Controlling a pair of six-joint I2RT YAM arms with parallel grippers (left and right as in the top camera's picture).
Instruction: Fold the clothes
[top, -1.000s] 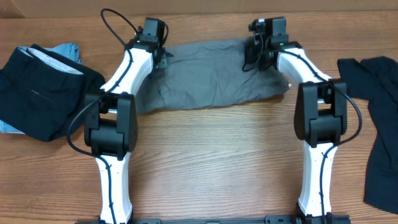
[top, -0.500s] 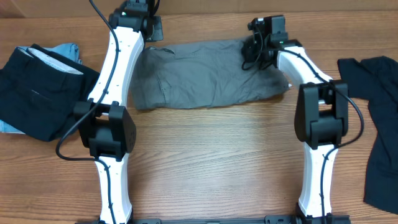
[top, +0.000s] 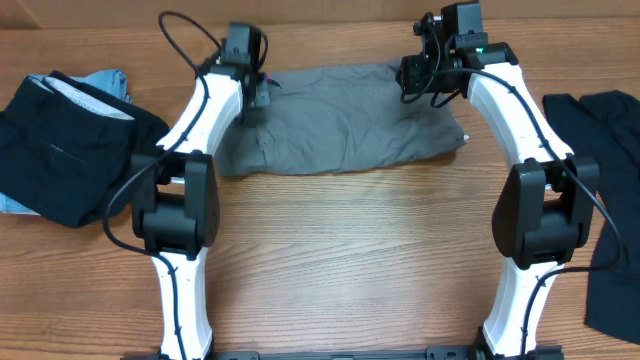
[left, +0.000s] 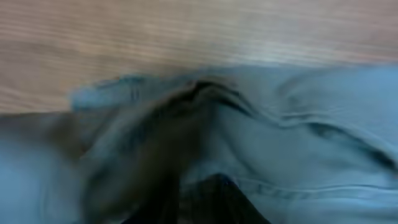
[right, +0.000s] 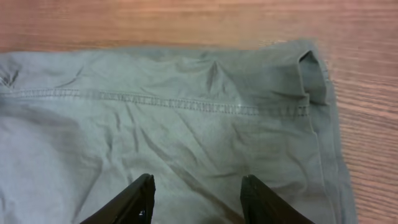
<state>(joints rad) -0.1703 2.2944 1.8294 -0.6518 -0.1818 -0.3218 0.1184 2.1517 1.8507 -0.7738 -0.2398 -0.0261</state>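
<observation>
The medium-grey wrinkled garment (top: 340, 125) lies spread flat at the far middle of the table. My left gripper (top: 256, 97) is at its far left corner. The left wrist view is blurred: grey fabric (left: 298, 124) fills it, and the fingers (left: 214, 186) show as one dark tip against the cloth, but they are slightly open. I cannot tell if cloth is pinched. My right gripper (top: 412, 80) hovers over the far right corner. In the right wrist view its fingers (right: 198, 186) are open and empty above the seamed grey fabric (right: 186, 130).
A pile of black clothes (top: 70, 150) with a light-blue one (top: 112, 80) under it lies at the left edge. Another black garment (top: 610, 170) lies at the right edge. Bare wood table (top: 340, 250) runs in front of the grey garment.
My left arm swung out to the far table edge and has come back to the garment's far left corner. My right arm has shifted slightly farther back and to the right.
</observation>
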